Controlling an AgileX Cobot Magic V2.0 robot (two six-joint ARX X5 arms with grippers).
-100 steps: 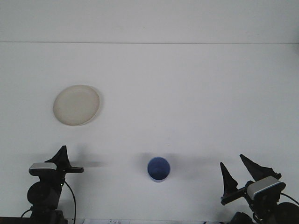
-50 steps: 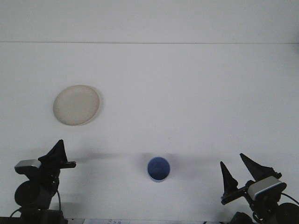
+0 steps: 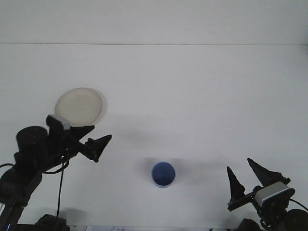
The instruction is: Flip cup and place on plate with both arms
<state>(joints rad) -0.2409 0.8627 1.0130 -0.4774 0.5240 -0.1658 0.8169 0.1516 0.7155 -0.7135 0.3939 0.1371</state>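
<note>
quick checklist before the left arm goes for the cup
1. Cup reachable, nothing beside it: ok.
2. Cup orientation: opening faces up, blue inside visible; flip need cannot tell.
3. Left end effector open, empty: ok, though pointing right, past the cup.
4. Left end effector at the cup: not ok, a clear gap remains, up and to its left.
5. Plate free for placing: ok, though the left arm hides part of its near edge.
6. Right end effector open, parked at the lower right, apart from the cup: ok.
</note>
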